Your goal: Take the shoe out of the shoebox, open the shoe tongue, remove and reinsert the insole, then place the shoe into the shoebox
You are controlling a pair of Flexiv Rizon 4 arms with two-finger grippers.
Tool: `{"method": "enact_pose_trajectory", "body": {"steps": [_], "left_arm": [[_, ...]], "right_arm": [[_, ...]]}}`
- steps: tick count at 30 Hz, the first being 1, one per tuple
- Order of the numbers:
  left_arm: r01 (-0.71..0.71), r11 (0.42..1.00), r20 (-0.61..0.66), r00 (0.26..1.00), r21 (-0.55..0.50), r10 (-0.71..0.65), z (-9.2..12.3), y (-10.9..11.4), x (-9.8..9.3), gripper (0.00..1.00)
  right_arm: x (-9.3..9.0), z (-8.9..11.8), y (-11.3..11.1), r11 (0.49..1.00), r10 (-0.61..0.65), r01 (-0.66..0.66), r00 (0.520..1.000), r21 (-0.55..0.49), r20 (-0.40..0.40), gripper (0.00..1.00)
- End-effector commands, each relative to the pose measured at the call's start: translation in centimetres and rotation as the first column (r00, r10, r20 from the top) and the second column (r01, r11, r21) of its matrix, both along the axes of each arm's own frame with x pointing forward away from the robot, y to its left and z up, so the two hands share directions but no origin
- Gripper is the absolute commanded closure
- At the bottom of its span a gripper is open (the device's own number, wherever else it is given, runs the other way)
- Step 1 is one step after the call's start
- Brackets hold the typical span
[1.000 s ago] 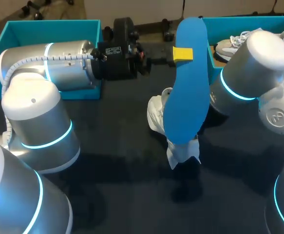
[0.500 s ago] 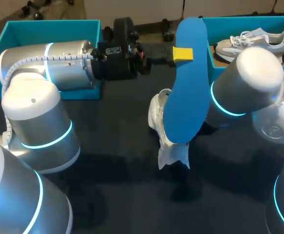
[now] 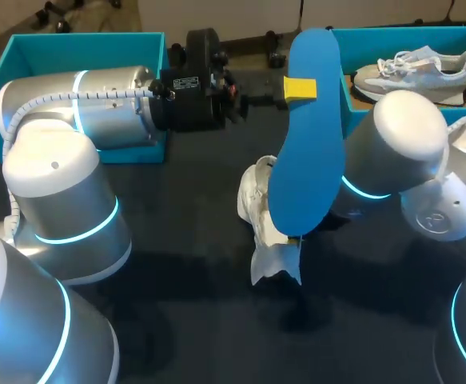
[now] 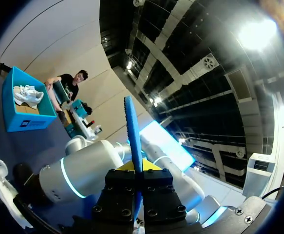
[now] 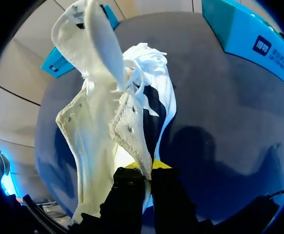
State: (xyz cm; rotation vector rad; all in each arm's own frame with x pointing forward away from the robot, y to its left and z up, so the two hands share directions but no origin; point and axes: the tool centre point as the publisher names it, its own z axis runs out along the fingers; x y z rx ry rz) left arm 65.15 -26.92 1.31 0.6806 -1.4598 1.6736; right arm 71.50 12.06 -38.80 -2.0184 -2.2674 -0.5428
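The left hand [image 4: 138,168] is clamped on the blue insole [image 3: 304,152], holding it upright in the middle of the head view. The right hand [image 5: 145,169] is pinched together on the opening edge of the white shoe [image 3: 256,196], which sits partly hidden behind the insole at frame centre, over the dark desk [image 3: 185,248]. A second shoe [image 3: 412,68] lies in the shoebox [image 3: 392,36] at upper right. The insole looks removed, so reinsertion seems to be the step in hand. Next, its lower end likely needs lining up with the shoe's opening, then sliding in.
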Motion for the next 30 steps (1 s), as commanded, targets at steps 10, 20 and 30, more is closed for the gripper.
{"method": "enact_pose_trajectory", "body": {"steps": [10,20,30], "left_arm": [[-0.001,1.0,0.0,1.0,-0.002,0.001,-0.1,0.0,-0.1,1.0],[-0.001,1.0,0.0,1.0,-0.002,0.001,-0.1,0.0,-0.1,1.0],[-0.001,1.0,0.0,1.0,-0.002,0.001,-0.1,0.0,-0.1,1.0]], "right_arm": [[-0.2,0.3,0.5,0.999,-0.005,0.006,1.0,0.044,-0.021,0.0],[-0.6,2.9,-1.2,0.983,0.006,0.005,0.998,0.182,-0.062,0.0],[-0.5,3.3,-1.3,0.974,0.047,-0.037,0.998,0.222,-0.041,0.0]]}}
